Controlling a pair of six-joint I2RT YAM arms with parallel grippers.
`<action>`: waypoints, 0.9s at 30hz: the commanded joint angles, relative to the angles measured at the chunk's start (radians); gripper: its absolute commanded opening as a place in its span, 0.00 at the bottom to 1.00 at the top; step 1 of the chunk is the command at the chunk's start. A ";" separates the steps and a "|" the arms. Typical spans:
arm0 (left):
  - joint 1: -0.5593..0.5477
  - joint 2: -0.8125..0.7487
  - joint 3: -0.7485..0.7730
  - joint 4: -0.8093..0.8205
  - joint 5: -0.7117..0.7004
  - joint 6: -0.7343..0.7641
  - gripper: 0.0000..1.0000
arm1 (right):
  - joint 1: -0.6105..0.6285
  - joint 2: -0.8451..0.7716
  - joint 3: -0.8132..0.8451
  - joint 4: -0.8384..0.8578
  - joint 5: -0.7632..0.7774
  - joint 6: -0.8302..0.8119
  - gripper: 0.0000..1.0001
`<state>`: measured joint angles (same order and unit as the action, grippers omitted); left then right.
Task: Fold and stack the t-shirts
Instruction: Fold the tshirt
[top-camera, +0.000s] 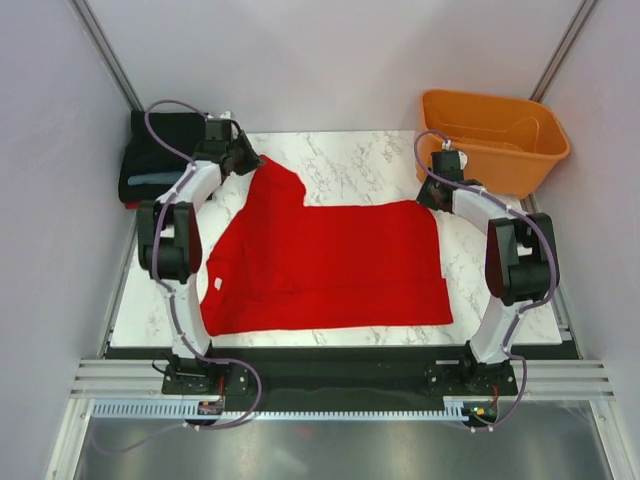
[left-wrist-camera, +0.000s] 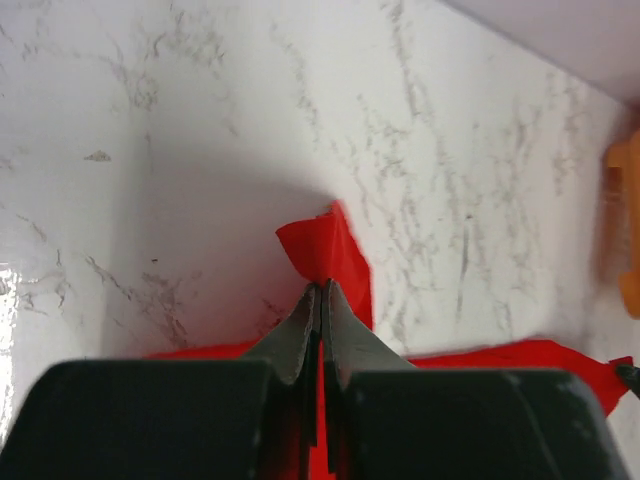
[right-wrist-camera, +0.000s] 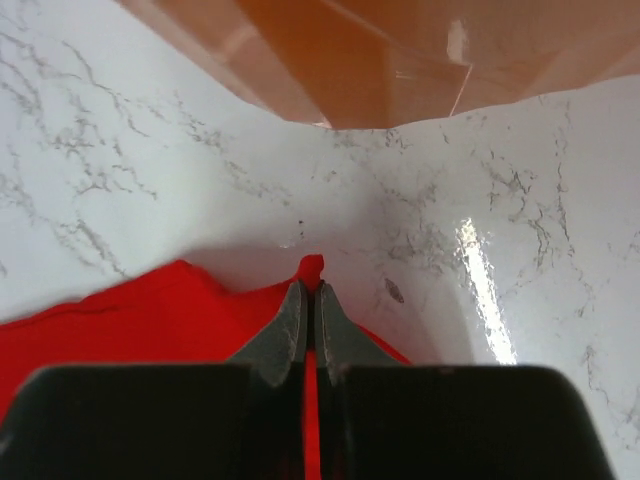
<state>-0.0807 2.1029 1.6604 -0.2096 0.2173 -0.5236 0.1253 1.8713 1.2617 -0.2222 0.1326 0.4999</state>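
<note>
Though partly hidden, dark folded t-shirts (top-camera: 138, 160)

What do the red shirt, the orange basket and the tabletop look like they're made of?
The red shirt looks like soft matte cloth, probably cotton knit: it drapes and creases. The basket seems moulded plastic, smooth and glossy. The tabletop is glossy white with grey veins: marble or marble-look laminate.

The left arm (top-camera: 178, 235) and the right arm (top-camera: 512, 255) share one build: white link shells between bulky black joint housings, black bases (top-camera: 200, 376), and a pale purple cable (top-camera: 165, 107) looping along each. The left pincer (left-wrist-camera: 322, 292) and right pincer (right-wrist-camera: 308, 292) have blocky black bodies and tapered dark-grey fingers (left-wrist-camera: 293, 332).
</note>
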 joint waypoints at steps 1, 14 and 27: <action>-0.005 -0.168 -0.049 -0.040 0.037 -0.023 0.02 | 0.007 -0.115 -0.013 0.012 -0.051 -0.024 0.00; -0.007 -0.688 -0.519 -0.057 0.036 -0.004 0.02 | 0.016 -0.383 -0.248 -0.034 -0.103 -0.009 0.00; -0.005 -1.227 -0.919 -0.195 -0.044 -0.038 0.02 | 0.014 -0.592 -0.435 -0.065 -0.008 -0.008 0.00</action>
<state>-0.0830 0.9657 0.8009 -0.3313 0.2291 -0.5262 0.1402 1.3243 0.8555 -0.2878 0.0734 0.4931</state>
